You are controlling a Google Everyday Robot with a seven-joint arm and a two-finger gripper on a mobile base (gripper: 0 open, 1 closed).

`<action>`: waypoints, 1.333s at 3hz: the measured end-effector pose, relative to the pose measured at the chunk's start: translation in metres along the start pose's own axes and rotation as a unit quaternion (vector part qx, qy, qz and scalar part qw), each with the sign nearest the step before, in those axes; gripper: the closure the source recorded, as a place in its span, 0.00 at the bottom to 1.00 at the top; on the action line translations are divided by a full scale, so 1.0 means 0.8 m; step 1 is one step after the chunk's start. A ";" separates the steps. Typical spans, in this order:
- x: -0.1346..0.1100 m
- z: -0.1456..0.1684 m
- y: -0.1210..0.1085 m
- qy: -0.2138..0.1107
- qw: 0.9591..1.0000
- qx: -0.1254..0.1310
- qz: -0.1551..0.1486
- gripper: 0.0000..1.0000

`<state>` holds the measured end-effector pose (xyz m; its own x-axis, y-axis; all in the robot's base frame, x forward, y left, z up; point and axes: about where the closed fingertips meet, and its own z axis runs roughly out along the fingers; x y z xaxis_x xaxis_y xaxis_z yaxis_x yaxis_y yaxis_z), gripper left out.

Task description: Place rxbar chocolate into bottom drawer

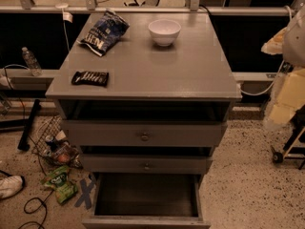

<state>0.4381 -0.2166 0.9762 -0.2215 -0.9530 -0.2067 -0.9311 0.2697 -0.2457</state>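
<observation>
The rxbar chocolate [90, 78] is a small flat black bar with white lettering. It lies on the grey cabinet top [181, 70] near the front left corner. The bottom drawer [146, 196] is pulled out, wide and deep with a dark inside and nothing in it. My gripper [289, 61] shows only as a pale shape at the right edge of the view. It is beside the cabinet, well to the right of the bar, and nothing is visible in it.
A blue-and-white chip bag [103, 31] and a white bowl [164, 31] sit at the back of the cabinet top. The two upper drawers [144, 136] stand slightly open. A basket, snack packets [60, 183], cables and a shoe lie on the floor to the left, and a water bottle stands on a ledge behind.
</observation>
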 end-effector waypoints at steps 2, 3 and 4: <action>-0.009 0.002 -0.005 -0.009 1.000 0.004 -0.001 0.00; -0.053 0.022 -0.020 -0.055 0.998 0.002 0.008 0.00; -0.120 0.053 -0.034 -0.117 0.993 -0.006 0.020 0.00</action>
<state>0.4970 -0.1265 0.9624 -0.1858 -0.8830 -0.4310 -0.9268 0.3032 -0.2218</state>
